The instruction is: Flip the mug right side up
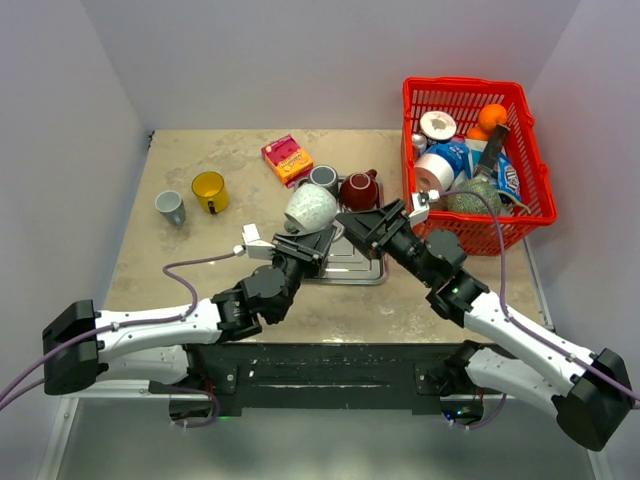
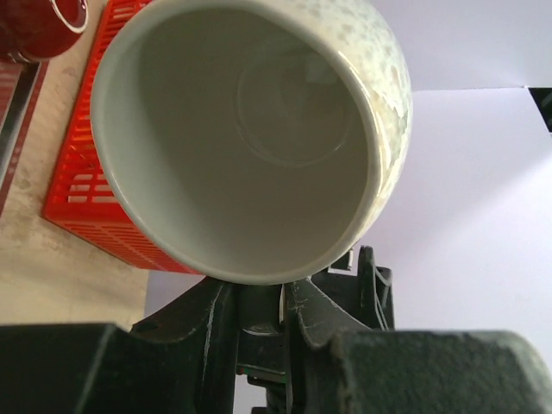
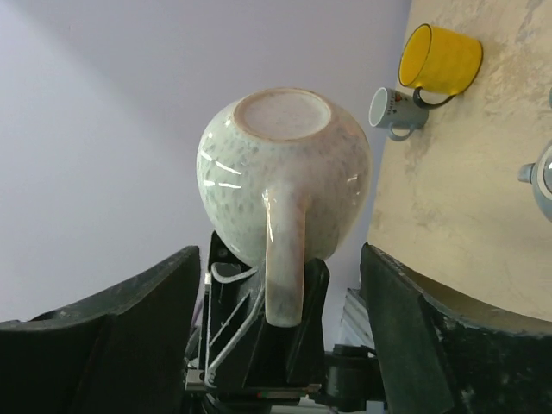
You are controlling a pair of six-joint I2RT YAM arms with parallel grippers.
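Note:
A white speckled mug [image 1: 311, 208] is held in the air above the metal tray [image 1: 352, 268]. My left gripper [image 1: 303, 243] is shut on its handle. The left wrist view looks straight into the mug's empty inside [image 2: 259, 129], with the handle pinched between the fingers [image 2: 323, 302]. The mug is tilted, its mouth toward the left wrist. My right gripper [image 1: 358, 226] is open and empty just right of the mug. The right wrist view shows the mug's base and handle [image 3: 285, 250] between its spread fingers [image 3: 155, 302], not touching them.
A dark red mug [image 1: 359, 189] and a grey mug [image 1: 323, 178] stand on the back part of the tray. A pink box [image 1: 287, 159], a yellow mug [image 1: 209, 190] and a small grey mug [image 1: 170, 206] are at the left. A full red basket [image 1: 526, 150] stands at the right.

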